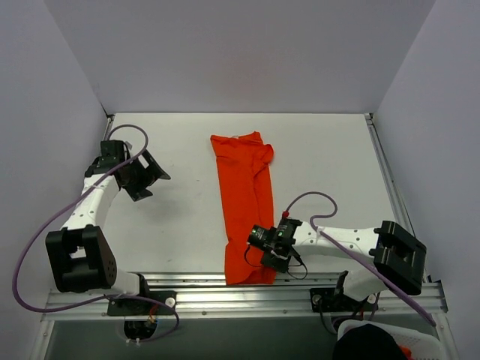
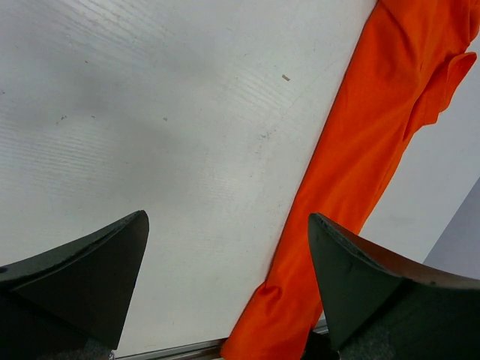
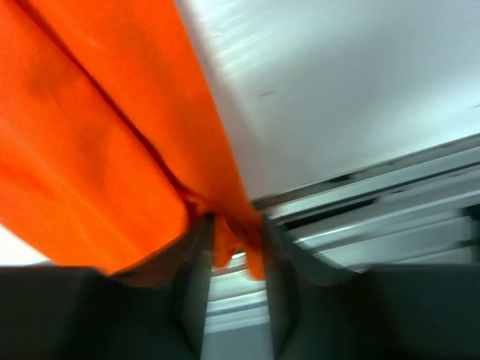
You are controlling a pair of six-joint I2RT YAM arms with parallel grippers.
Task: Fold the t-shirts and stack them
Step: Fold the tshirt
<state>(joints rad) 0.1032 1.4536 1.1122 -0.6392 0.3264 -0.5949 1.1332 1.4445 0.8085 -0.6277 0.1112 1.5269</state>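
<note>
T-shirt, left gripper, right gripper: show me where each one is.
t-shirt [image 1: 241,202], top view, middle of the folded cloth.
left gripper [image 2: 226,217], left wrist view, gap between its open fingertips.
right gripper [image 3: 236,223], right wrist view, between fingertips releasing the cloth.

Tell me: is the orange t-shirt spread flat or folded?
Folded lengthwise: the t-shirt lies as a narrow strip, its near part just let go by the right pincer.

You are getting open desk [image 1: 330,165] on both sides of the t-shirt [image 1: 240,195]; walls [image 1: 60,90] are boxing it in.
</note>
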